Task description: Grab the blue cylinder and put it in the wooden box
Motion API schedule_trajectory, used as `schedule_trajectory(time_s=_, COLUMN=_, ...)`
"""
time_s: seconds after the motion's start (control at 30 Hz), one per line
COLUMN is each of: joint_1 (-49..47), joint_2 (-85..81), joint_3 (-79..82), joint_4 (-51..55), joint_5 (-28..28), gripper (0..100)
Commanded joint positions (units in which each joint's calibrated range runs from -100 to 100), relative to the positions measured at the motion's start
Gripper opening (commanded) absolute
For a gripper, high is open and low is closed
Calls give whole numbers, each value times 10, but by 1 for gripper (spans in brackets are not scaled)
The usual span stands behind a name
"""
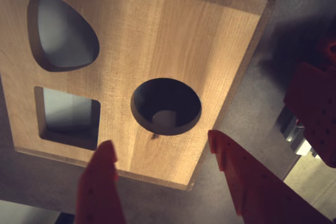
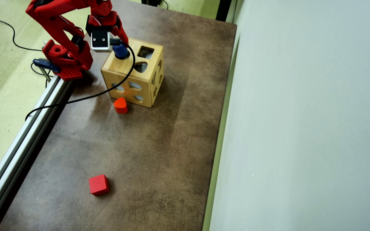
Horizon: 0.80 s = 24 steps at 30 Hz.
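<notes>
Cylinder (image 2: 120, 51): upper left of overhead view, standing in round hole of box (image 2: 120, 69) top, not yet dropped.
Gripper (image 1: 163, 153): fingers spread, holding nothing.
Remaining: cylinder falls inside.

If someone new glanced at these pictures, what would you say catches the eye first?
Probably the wooden box near the table's top left in the overhead view, with the red arm's gripper over its top and the blue cylinder at the round hole. Next, the orange-red rounded block beside the box and the red cube far below.
</notes>
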Motion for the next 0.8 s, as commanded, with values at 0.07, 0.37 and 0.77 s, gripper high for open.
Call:
schedule_trajectory(time_s=0.07, joint_1=3, joint_2=0, joint_3=-11, joint_4=0, joint_5=2, gripper=36)
schedule_trajectory(time_s=0.37, joint_1=4, joint_2=-78, joint_3=-97, joint_4=4, joint_5=-1, gripper=36)
schedule_trajectory(time_s=0.77, joint_1=4, joint_2=-229, joint_3=-231, joint_4=5, joint_5=0, gripper=36)
